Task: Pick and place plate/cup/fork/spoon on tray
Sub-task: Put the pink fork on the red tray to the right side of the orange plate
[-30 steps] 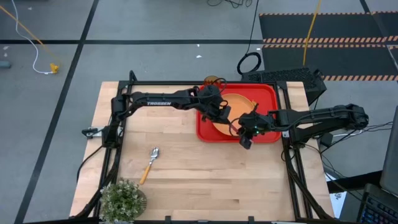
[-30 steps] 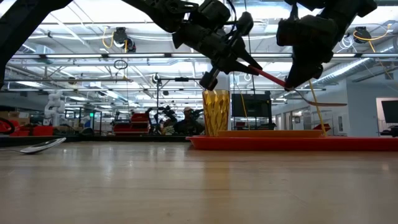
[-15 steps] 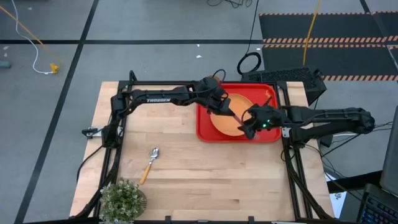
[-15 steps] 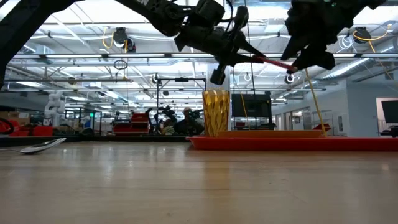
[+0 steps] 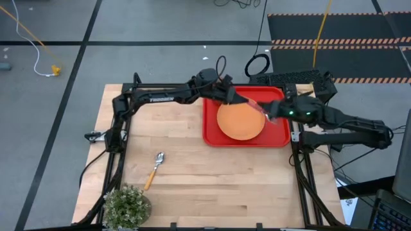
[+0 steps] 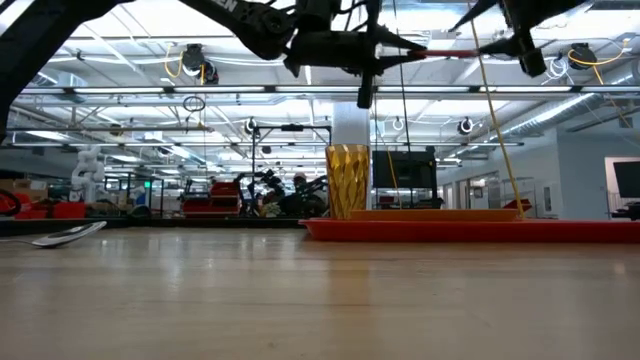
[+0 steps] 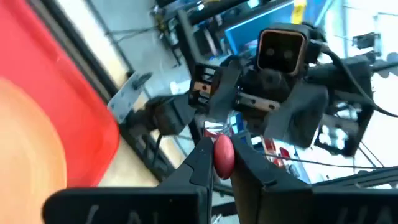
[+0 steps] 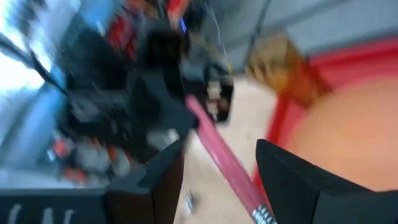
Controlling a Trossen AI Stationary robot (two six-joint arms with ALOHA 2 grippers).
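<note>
Nearest the camera edge of the wooden table (image 5: 212,186), a small potted plant (image 5: 126,204) is sitting at the corner. Just beyond it the spoon (image 5: 154,168) is lying flat on bare wood, bowl pointing away, well apart from everything else.

Farther back on the right side, the tray (image 5: 212,128) is sitting flat with the plate (image 5: 240,120) resting inside it. The cup (image 6: 347,180) is standing upright at the tray's far left corner; from above the left arm is mostly covering it.

Above the tray's far half, the left gripper (image 5: 232,97) is pinching the fork (image 5: 255,105) by its handle end, jaws pressed tight on it, fork held level in the air. The right gripper (image 5: 272,113) is sitting at the fork's other end, fingers spread either side of the shaft, not clamping it. The arms are crossing over the tray's left and right edges.

Beyond the table: grey floor with black tape lines, a yellow cable at left, a cable loop and hazard-striped black mats at right. Low view is showing a big workshop hall with ceiling lights, red equipment and a white robot figure far left.
</note>
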